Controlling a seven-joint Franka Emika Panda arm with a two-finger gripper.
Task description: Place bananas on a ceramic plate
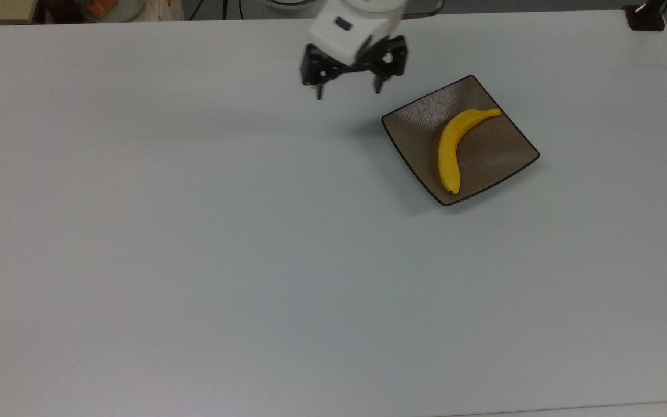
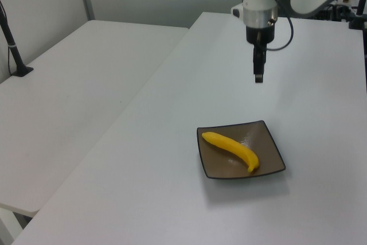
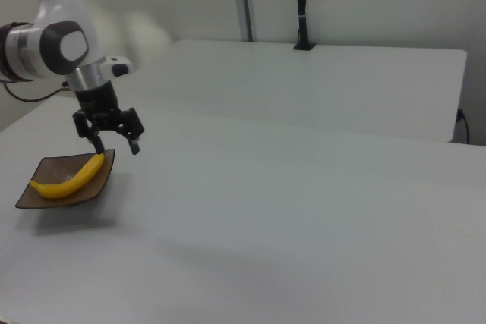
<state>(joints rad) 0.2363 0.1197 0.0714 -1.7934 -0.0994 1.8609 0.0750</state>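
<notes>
White and bare, the desk (image 1: 194,260) is filling most of the top view, with a second pale desk (image 2: 69,101) standing beside it along the left view's left. Grey wall panels are closing off the background in the left and right views, and a dark post (image 3: 301,5) is rising at the far edge of the right view.

At roughly two o'clock in the top view, the ceramic plate (image 1: 501,147) is sitting on the desk, turned so its corners are pointing like a diamond. Inside it the banana (image 1: 450,147) is lying flat, curving from its stem near the middle of the plate's upper-right edge down to its dark tip near the six o'clock corner (the whole fruit is staying within the thin dark rim). In the left view the same banana (image 2: 232,150) is stretching across the plate (image 2: 269,147) from ten o'clock toward four o'clock. In the right view, the banana (image 3: 68,179) and plate (image 3: 45,166) are appearing at about nine o'clock.

Hanging at about twelve o'clock in the top view, the pincer (image 1: 348,90) is hovering above bare desk, well apart from the plate and off toward the top view's left of it. Its two black fingers (image 1: 318,87) are pointing down and spreading wide, gripping nothing at all. In the right view the pincer (image 3: 115,142) is appearing just above the plate's far corner.
</notes>
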